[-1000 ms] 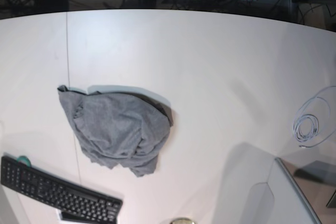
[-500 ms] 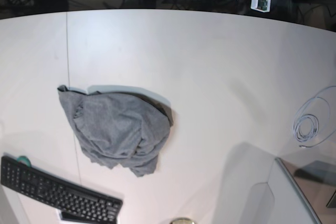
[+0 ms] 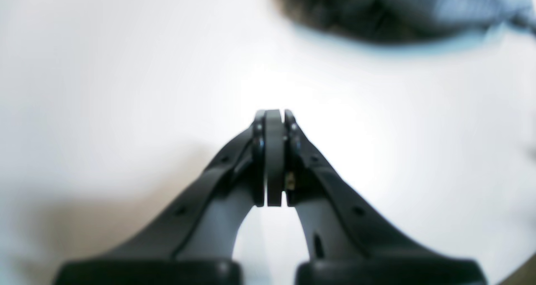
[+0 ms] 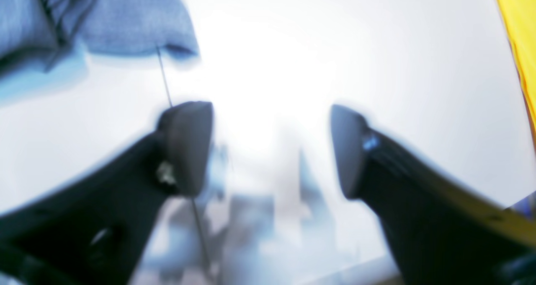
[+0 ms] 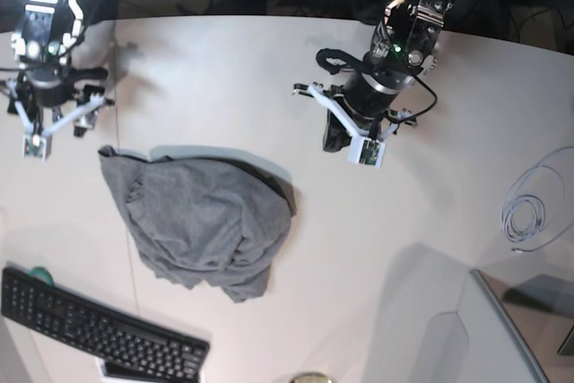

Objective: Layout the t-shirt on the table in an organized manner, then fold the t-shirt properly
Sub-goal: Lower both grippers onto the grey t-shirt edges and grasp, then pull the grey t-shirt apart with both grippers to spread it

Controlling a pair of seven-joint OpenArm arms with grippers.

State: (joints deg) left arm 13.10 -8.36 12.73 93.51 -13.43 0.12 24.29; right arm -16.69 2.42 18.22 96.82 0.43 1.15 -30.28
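Both arms now hang over the table (image 5: 269, 69), where a second ago the tabletop showed no arm at all and half a second ago only two small white parts showed at the far edge. The t-shirt (image 5: 202, 221) lies where it did before, a crumpled grey heap on the near left part of the table in the base view, straddling the thin dark seam, with the black keyboard (image 5: 99, 329) just beyond its near edge and the coiled white cable (image 5: 525, 217) well apart at the other side.

The left gripper (image 3: 274, 121) is clenched, its two black fingers pressed flat together with nothing between them; in the base view it hangs over bare table past the shirt's far right side, not touching the cloth. In its wrist view the shirt shows only as a dark blurred edge at the top.

The right gripper (image 4: 270, 148) stands spread wide with only white table between the fingertips (image 4: 186, 146), holding nothing. In the base view it sits above the table's far left corner, near the shirt's far left tip but clear of it
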